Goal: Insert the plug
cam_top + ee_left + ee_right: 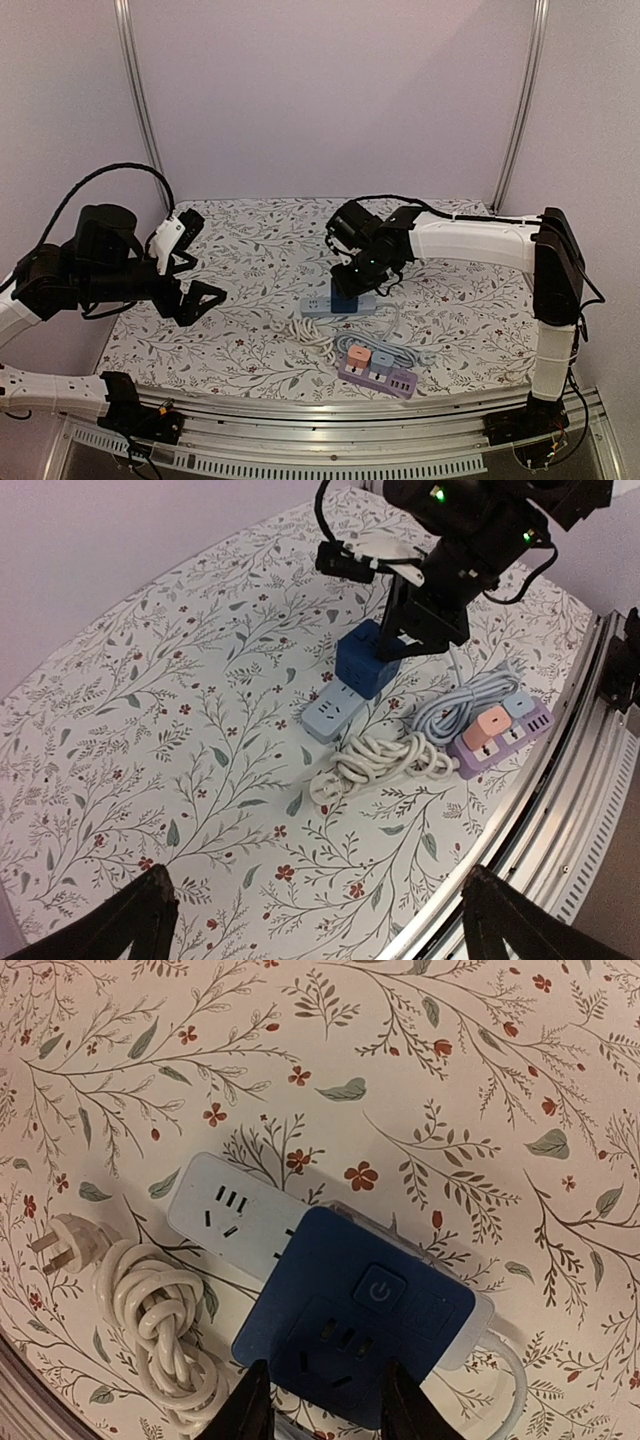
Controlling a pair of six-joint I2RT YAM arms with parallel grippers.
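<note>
A dark blue cube adapter (360, 1325) with a power button and a socket face sits tilted on the right part of a white power strip (225, 1205). It also shows in the top view (345, 293) and the left wrist view (362, 660). My right gripper (325, 1395) is directly over the adapter's near edge, with its fingers (250, 1405) a little apart and nothing clamped between them. My left gripper (315, 910) is wide open and empty, held high over the table's left side (190, 280).
A coiled white cord (155, 1325) with its plug (65, 1240) lies left of the strip. A purple power strip (378, 372) carrying pink and blue adapters lies near the front edge, with a grey-blue cord (465, 700). A metal rail (330, 415) runs along the table front.
</note>
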